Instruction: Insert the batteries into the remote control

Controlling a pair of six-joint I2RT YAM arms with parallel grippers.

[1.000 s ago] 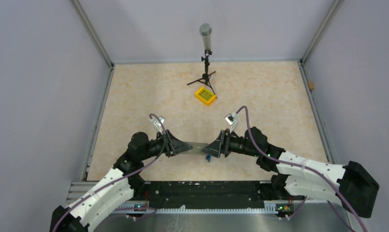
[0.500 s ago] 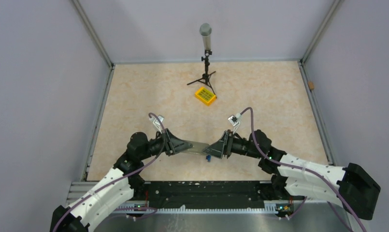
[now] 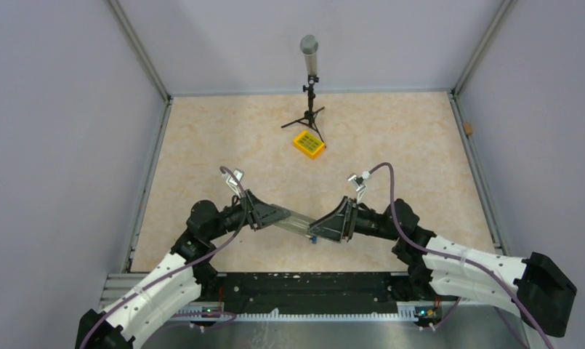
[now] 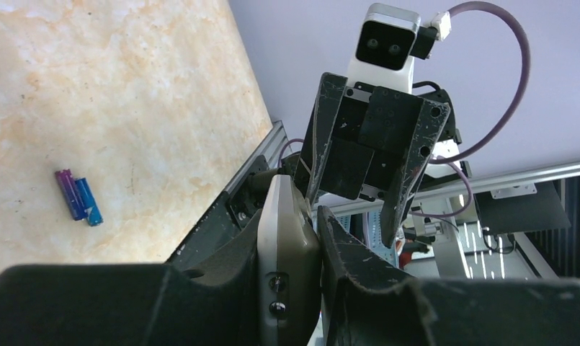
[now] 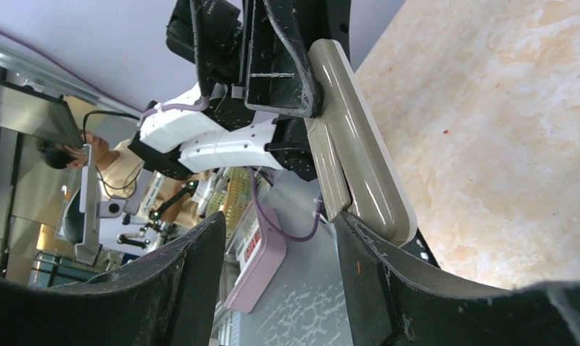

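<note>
Grips one end of the remote control (image 4: 283, 216) with the left gripper (image 3: 276, 216), jaws pressed tight against its two broad faces. Holds it clear of the table (image 3: 405, 145), slanted between the two wrists, plain grey-white side showing. Meets its other end with the right gripper (image 5: 279, 238), jaws spread wide, one finger (image 5: 387, 288) touching the handset's rounded tip, nothing clamped. Just below that end, on the marble-patterned top: the batteries (image 4: 79, 199), two blue-and-purple cells side by side, touching, print too small to read. Farther back, well apart: yellow box (image 3: 308, 144) with green keys, markings unreadable. Behind it, black tripod stand (image 3: 310, 109) with grey microphone (image 3: 309, 47), near the back wall.
</note>
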